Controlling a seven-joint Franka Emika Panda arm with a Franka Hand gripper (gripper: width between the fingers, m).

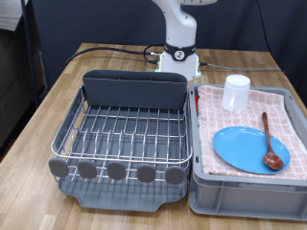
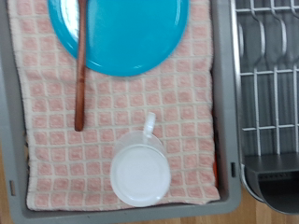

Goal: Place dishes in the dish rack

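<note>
A light wooden table (image 1: 38,115) is carrying everything, and the white robot arm (image 1: 179,34) is rising from its base at twelve o'clock in the exterior view. The silver wire dish rack on its dark grey plastic tray (image 1: 120,134) is sitting toward nine o'clock in the exterior view, with its grey caddy (image 1: 134,91) running along its far side and round grey discs (image 1: 116,171) lining its near edge; no dish is showing in its wires. Just beside it, toward three o'clock, the grey bin lined with pink checked cloth (image 1: 293,120) is holding all three dishes. The round light-blue plate (image 1: 240,146) is lying flat at about five o'clock within the bin. The reddish-brown wooden spoon (image 1: 269,139) is resting across the plate's three o'clock side, its bowl on the plate and its handle reaching onto the cloth. The small white cup with a handle (image 1: 236,93) is standing on the cloth at about eleven o'clock in the bin, apart from the plate. The gripper is not showing in either view, so whether it is released or clenched I cannot tell; the wrist view is looking straight down on the cup (image 2: 140,171), spoon (image 2: 80,75) and plate (image 2: 131,33).
</note>
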